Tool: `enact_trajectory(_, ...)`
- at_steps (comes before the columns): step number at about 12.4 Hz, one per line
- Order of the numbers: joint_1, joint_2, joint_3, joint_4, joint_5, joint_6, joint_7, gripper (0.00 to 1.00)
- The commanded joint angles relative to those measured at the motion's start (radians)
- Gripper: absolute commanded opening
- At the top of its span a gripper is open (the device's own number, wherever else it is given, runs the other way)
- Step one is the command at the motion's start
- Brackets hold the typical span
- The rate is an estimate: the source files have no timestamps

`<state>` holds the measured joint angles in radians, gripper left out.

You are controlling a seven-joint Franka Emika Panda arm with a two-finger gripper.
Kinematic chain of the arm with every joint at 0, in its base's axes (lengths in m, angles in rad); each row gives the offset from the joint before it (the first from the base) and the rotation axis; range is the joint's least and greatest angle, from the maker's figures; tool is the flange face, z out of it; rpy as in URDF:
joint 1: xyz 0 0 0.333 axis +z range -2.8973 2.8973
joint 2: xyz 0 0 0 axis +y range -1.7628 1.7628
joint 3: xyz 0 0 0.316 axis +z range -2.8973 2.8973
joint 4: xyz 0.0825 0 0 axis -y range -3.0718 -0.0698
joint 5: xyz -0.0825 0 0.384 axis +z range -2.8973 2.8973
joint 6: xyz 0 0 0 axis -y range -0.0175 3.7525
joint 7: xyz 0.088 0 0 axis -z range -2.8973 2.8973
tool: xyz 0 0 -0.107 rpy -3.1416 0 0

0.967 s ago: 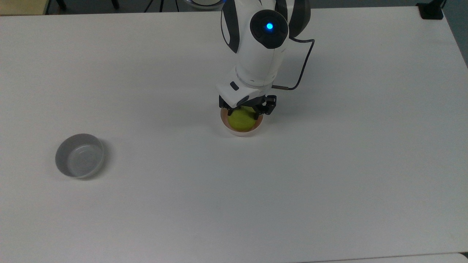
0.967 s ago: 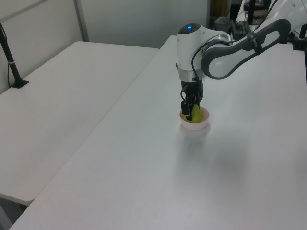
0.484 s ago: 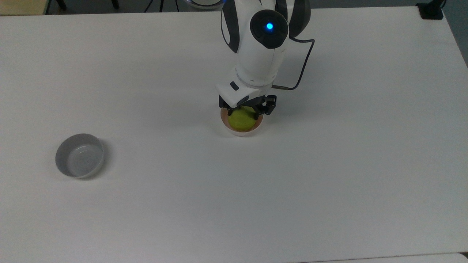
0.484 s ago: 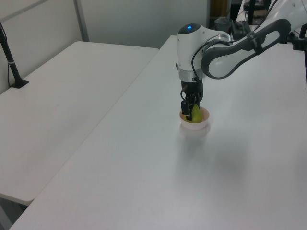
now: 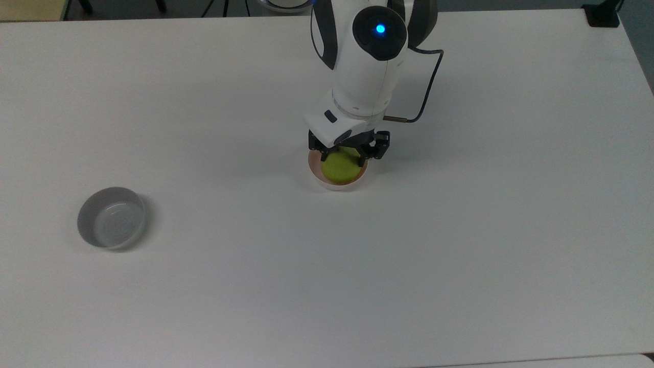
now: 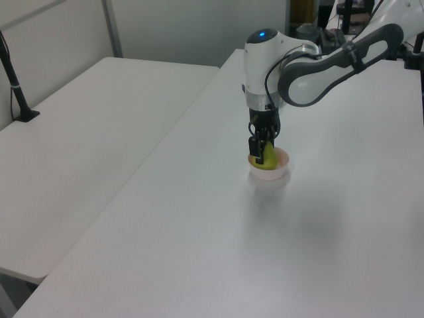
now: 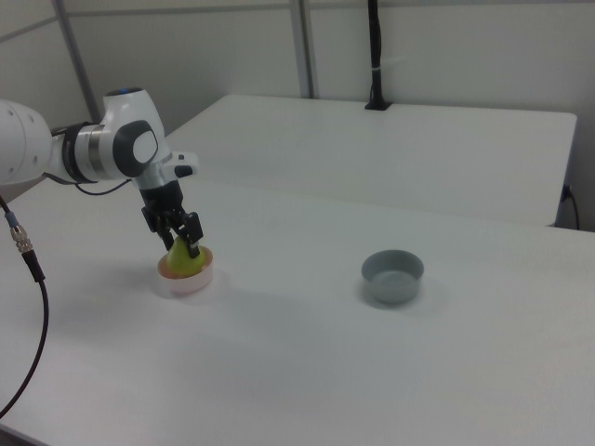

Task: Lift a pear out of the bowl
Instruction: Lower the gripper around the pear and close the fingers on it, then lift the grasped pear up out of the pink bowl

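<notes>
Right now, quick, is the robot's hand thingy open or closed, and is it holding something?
End effector: closed on the pear, which is still in the pink bowl.

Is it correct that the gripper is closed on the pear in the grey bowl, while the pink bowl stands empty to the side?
Not quite: the bowls are swapped. In the top view the gripper is closed on the pear in the pink bowl, and the grey bowl stands empty towards the top view's left.
</notes>
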<state>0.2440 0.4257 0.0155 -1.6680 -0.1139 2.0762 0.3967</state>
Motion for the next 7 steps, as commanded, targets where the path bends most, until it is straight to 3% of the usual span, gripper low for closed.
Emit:
enact_trajectory(1, 0.021, -0.039, -0.005, -0.004, 0.005, -0.031, 0.011, 0.20)
enact_trajectory(7, 0.024, -0.111, -0.005, 0.073, 0.007, -0.162, 0.008, 0.20)
